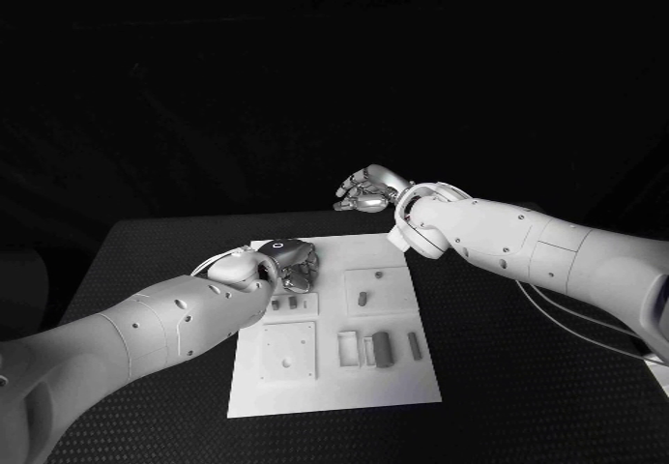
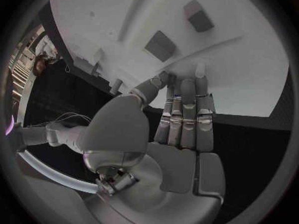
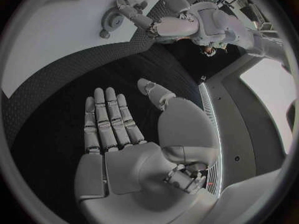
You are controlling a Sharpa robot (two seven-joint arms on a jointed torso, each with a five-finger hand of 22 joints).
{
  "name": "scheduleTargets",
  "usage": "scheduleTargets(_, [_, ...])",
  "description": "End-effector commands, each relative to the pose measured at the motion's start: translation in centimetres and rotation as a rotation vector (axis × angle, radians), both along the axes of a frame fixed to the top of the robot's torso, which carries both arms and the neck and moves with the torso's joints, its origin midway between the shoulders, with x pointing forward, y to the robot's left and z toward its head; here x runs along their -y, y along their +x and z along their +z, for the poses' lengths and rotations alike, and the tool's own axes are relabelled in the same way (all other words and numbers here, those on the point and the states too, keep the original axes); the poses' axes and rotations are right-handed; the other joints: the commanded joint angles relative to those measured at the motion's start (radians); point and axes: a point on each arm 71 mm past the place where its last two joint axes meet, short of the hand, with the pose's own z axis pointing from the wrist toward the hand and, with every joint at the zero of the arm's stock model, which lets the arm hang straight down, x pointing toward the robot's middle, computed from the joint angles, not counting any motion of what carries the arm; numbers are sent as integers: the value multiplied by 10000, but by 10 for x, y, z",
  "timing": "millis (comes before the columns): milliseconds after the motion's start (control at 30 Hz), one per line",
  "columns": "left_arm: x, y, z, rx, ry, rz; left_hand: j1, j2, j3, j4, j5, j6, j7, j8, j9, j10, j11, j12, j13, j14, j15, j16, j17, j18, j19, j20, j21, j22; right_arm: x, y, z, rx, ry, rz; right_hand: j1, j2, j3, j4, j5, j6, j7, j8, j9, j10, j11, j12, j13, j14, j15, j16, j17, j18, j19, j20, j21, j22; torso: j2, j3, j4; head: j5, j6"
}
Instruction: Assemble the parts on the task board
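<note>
Head view: task board (image 1: 334,387) lies flat in the middle of the black table (image 1: 139,251). Several small dark parts rest on the board. One short part (image 1: 363,299) sits in the square panel toward the board's far right. A cluster of upright and lying parts (image 1: 381,347) sits nearer the board's right edge, on the near half. Three small parts (image 1: 283,304) lie just by the left hand, on the board's left side. A plain square panel (image 1: 286,350) on the near left shows only small holes.

Progress, judged: parts look spread over separate spots rather than joined up, so I take the assembly as early, with most of it left. Whether any part is already seated in its final slot I cannot tell.

Left hand (image 1: 283,263) is over the board's far left corner, fingers turned down toward the board. Left wrist view shows the left hand's fingers (image 2: 186,119) extended side by side, tips at or just above the white surface near two dark parts (image 2: 161,46). Nothing is between fingers and thumb; contact with the board is not certain.

Right hand (image 1: 368,189) is raised beyond the board's far edge, well apart from every part. Right wrist view: right hand's fingers (image 3: 107,119) straight, palm flat and bare, holding nothing, with the dark space beyond the table's edge behind it.
</note>
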Motion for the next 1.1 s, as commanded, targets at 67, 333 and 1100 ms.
scheduleTargets(67, [-2, -4, -13, -560, 511, -80, 9, 144, 73, 12, 27, 108, 15, 86, -31, 22, 15, -40, -85, 157, 6, 125, 33, 216, 157, -1, 126, 409, -2, 0, 1, 72, 27, 108, 94, -17, -66, 5, 44, -56, 265, 65, -13, 72, -16, -56, -11, 5, 33, -37, 11, -156, -46, -5, -65, 16, 3, -1, 3, -20, -25])
scheduleTargets(333, [-2, -5, -15, -668, 574, -128, 83, 205, 166, 10, 28, 319, -72, 209, -48, 313, -87, -6, -141, 515, -100, 320, 68, 309, 504, -86, 293, 643, -2, 0, 1, 76, 26, 102, 91, -17, -68, 7, 43, -55, 265, 66, -15, 73, -16, -56, -14, 6, 33, -40, 14, -157, -45, -5, -68, 20, -5, -4, 7, -48, -58])
scheduleTargets(1100, [-4, -4, -10, -15, 50, -126, 353, 342, 592, -2, 42, 1012, -368, 567, 47, 1248, -465, 29, -170, 1308, -487, 936, 224, 364, 1345, -451, 947, 736, -2, -1, 1, 89, 34, 114, 86, -22, -71, 14, 43, -51, 262, 70, -19, 76, -16, -55, -30, 8, 34, -51, 25, -159, -42, -6, -80, 34, -1, -10, 8, -25, -54])
